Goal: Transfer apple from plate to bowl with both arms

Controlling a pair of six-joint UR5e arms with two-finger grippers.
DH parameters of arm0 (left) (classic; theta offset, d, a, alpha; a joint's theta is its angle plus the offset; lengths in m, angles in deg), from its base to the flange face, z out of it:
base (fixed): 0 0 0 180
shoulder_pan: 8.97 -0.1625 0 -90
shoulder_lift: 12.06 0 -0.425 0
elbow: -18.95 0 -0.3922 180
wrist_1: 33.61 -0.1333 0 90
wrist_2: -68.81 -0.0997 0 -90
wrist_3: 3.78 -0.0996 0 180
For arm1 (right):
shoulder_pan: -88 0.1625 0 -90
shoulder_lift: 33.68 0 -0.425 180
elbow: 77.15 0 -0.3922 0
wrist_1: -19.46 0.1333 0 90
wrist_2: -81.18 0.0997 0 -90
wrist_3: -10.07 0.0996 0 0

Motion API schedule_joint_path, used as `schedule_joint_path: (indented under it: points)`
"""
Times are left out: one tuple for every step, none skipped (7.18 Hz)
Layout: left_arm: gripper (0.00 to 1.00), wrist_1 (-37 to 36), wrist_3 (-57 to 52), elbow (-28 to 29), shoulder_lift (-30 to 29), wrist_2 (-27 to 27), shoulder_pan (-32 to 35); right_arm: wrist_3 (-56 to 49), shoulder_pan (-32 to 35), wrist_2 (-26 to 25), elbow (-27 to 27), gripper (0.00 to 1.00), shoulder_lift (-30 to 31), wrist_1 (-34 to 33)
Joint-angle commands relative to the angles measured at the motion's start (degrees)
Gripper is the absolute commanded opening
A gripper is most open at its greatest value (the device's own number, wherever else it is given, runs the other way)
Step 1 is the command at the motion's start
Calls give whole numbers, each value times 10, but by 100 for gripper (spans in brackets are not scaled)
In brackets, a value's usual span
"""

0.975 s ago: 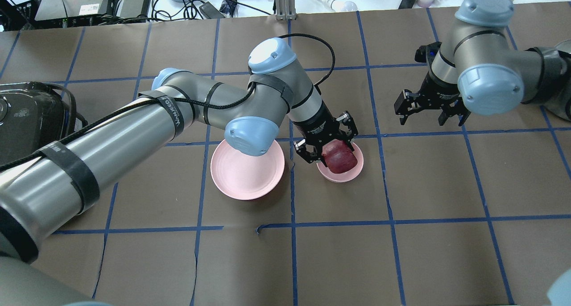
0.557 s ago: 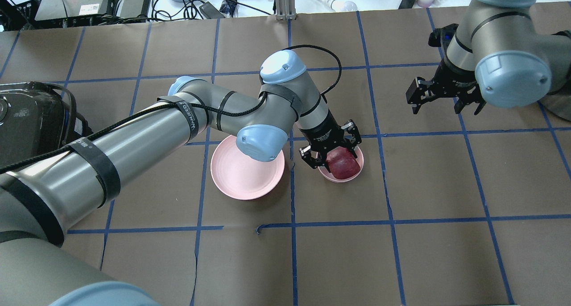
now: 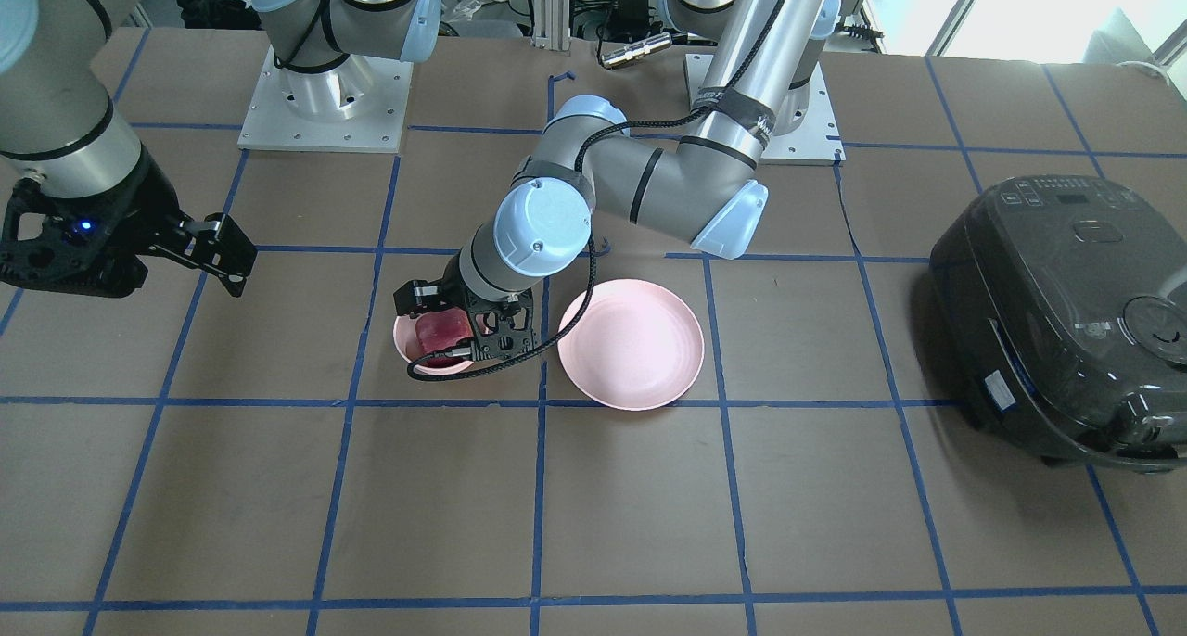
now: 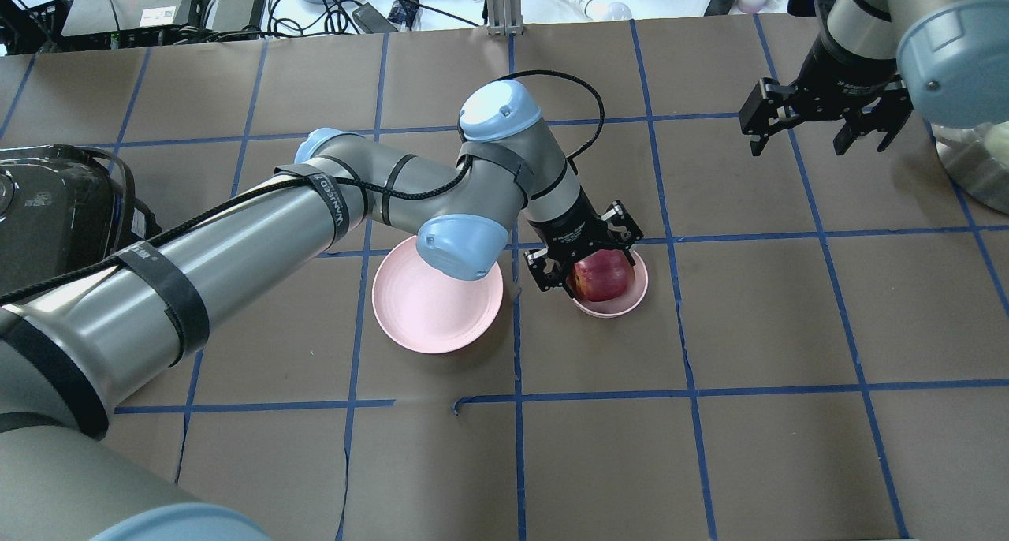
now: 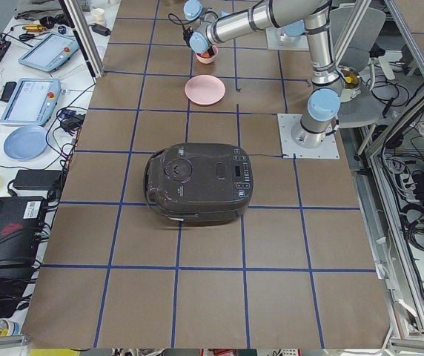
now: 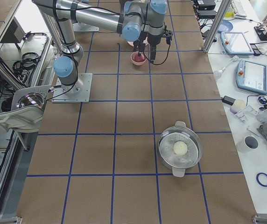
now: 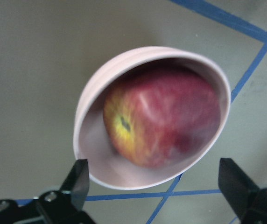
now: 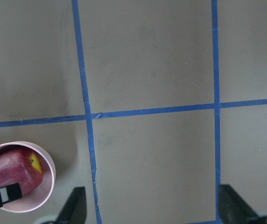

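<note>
The dark red apple (image 4: pixel 604 279) lies inside the small pink bowl (image 4: pixel 613 311). My left gripper (image 4: pixel 587 253) hangs just above them, open, with a finger on each side of the bowl and not touching the apple. In the left wrist view the apple (image 7: pixel 161 121) fills the bowl (image 7: pixel 83 126) and both fingertips (image 7: pixel 80 179) stand clear of it. The wide pink plate (image 4: pixel 437 308) lies bare to the left of the bowl. My right gripper (image 4: pixel 820 123) is open and empty, far off to the back right. Its wrist view shows the apple (image 8: pixel 12 172) in the bowl (image 8: pixel 48 184).
A black rice cooker (image 3: pixel 1057 321) stands at the table's end on my left. A metal pot (image 6: pixel 180 149) with a white ball in it stands at the end on my right. Blue tape lines cross the brown table. Clutter lies beyond the far edge.
My left gripper has lowered the apple into the bowl and let go of it, its jaws now apart. My right arm has risen higher above the table.
</note>
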Motion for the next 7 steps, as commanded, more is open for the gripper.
schedule_joint_path:
  points:
    - [100, 74, -1, 64, 22, -30, -5, 3, 7, 1, -17, 100, 25, 8]
    - [100, 154, -2, 119, 39, -55, -8, 2, 23, 11, -17, 100, 44, 9]
    - [100, 214, -2, 162, 65, -70, -7, 3, 57, 26, -19, 100, 46, 8]
    - [100, 243, -2, 176, 96, -70, -9, 3, 72, 25, -19, 100, 46, 6]
    - [100, 262, -5, 175, 128, -70, -9, 3, 72, 24, -21, 100, 47, 8]
    - [100, 271, -41, 172, 158, -72, -10, 3, 72, 25, -21, 100, 47, 7]
    - [100, 283, -71, 172, 182, -126, -10, 3, 71, 23, -23, 100, 49, 7]
